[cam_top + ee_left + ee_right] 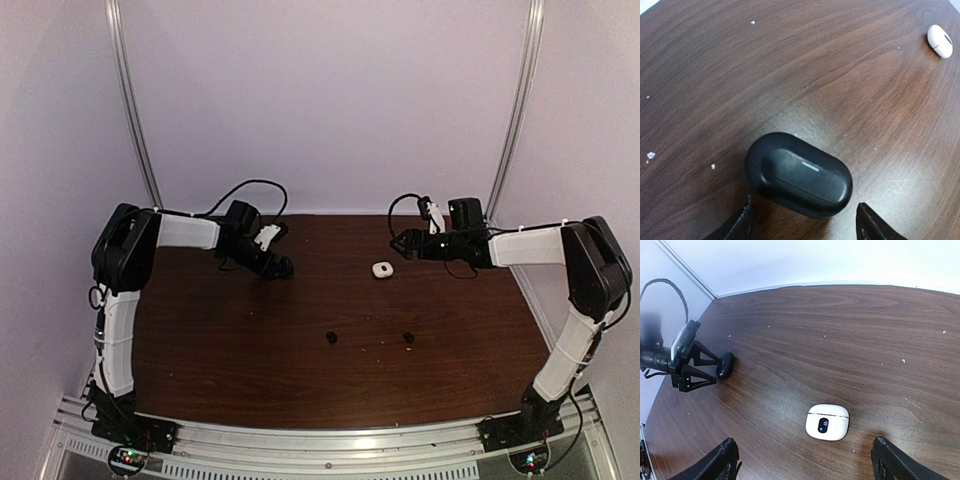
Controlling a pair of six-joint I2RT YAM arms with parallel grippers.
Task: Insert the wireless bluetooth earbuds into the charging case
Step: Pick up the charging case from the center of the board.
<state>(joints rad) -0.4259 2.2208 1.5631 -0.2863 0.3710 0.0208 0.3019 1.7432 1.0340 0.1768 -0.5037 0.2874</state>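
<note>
Lying roughly crosswise: black case [799, 175]

Checking in remotely, I note:
- Table [250, 330]: dark wood grain, glossy, soft glare patches on top.
- Specks [650, 155]: small, white, scattered over tabletop. I see several in both wrist views, none clustered.
- Wall [320, 90]: plain, pale, rises behind table's far edge and closes in both table sides.
- Left pole [133, 105], right pole [518, 105]: thin metal, standing at table's far corners, slanted in my overhead view.
- Rail [330, 440]: ribbed aluminium, runs full length of table's near edge.
</note>
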